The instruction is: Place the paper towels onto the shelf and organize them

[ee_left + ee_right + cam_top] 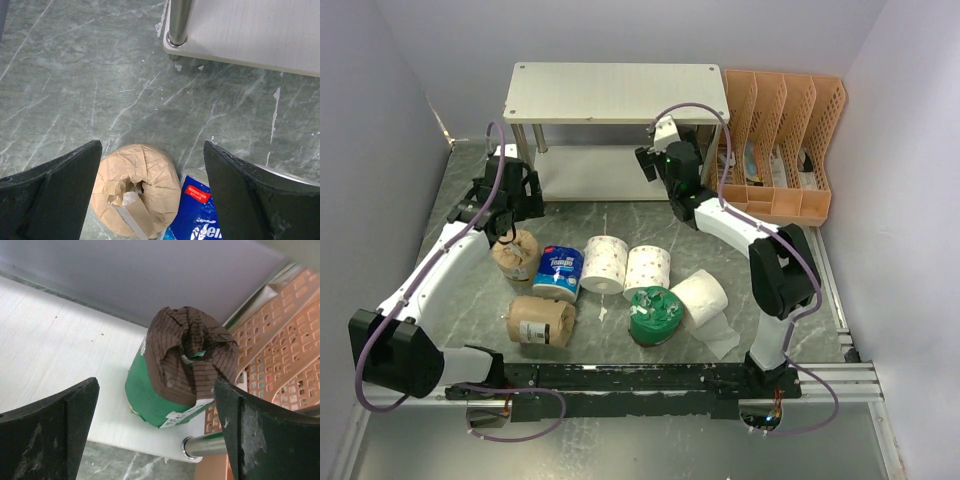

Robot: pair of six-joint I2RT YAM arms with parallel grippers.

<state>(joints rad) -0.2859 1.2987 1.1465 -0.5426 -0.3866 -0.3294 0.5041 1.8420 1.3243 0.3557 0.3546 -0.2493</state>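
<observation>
Left gripper [152, 150] hung spread over the tan paper-wrapped cylindrical roll [137, 187] near the left edge of the counter [75, 75] | right gripper [156, 384] spread before the brown-capped green roll [185, 360] on the cream two-tier shelf [50, 340], far edge | we judged: centre, descend straight, squeeze softly.

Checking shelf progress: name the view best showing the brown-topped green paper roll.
Right wrist: the brown-topped green paper roll sits unobstructed on the pale cream shelf board. Top external and left wrist miss it.

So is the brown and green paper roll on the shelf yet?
Yes: the brown-topped green roll stands on the cream shelf board, by its silver post.
</observation>
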